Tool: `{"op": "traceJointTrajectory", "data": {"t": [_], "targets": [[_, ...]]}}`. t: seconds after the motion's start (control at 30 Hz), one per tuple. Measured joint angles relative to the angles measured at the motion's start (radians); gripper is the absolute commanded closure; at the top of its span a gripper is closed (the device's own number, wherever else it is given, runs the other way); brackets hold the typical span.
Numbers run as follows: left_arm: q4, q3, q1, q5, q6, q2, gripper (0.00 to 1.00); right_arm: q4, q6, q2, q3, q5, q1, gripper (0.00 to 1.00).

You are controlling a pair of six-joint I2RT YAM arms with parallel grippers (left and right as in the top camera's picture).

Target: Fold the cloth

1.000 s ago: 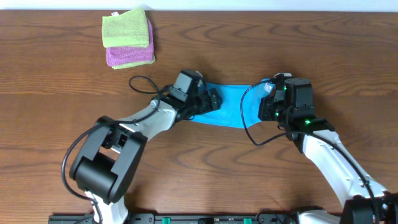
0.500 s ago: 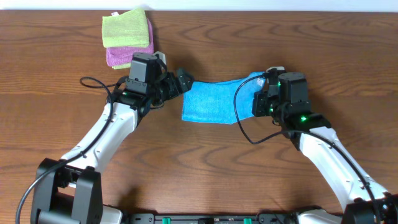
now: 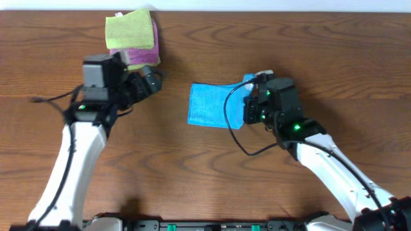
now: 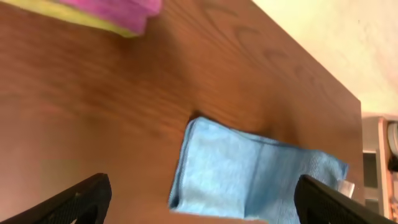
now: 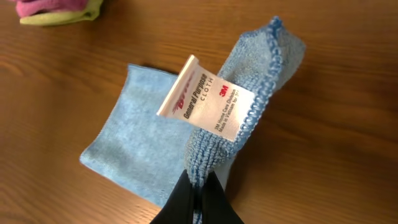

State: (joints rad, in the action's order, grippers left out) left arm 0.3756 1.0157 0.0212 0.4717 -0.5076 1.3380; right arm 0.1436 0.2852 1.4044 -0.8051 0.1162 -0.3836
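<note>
The blue cloth (image 3: 209,104) lies on the wooden table, its left part flat. My right gripper (image 3: 249,102) is shut on the cloth's right edge and holds it lifted and bunched; the wrist view shows the pinched blue edge (image 5: 214,146) with its white label (image 5: 205,96) between my right gripper's fingers (image 5: 198,186). My left gripper (image 3: 149,82) is open and empty, well left of the cloth. In the left wrist view the cloth (image 4: 249,177) lies ahead between my left gripper's spread fingertips (image 4: 199,205).
A folded green cloth on a pink one (image 3: 132,40) sits stacked at the back left, just behind the left gripper. It also shows in the left wrist view (image 4: 106,11) and the right wrist view (image 5: 56,11). A cable (image 3: 234,131) loops beside the right arm.
My left gripper let go of the cloth and drew back to the left, toward the stack. My right gripper carried the cloth's right edge leftward over the rest of it.
</note>
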Motion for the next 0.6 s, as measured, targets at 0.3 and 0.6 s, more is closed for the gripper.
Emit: {"op": "traceJointTrajectory", "data": {"t": [0.3,0.6], "targets": [[0.149,0.0,-0.032,0.0,0.067,-0.072,0.05,-0.13,0.057,0.117,0.0,-0.035,-0.077,0.99],[0.165,0.0,-0.032,-0.004,0.089,-0.072,0.05,-0.157,0.128,0.169,-0.028,-0.049,-0.153,0.99]]}}
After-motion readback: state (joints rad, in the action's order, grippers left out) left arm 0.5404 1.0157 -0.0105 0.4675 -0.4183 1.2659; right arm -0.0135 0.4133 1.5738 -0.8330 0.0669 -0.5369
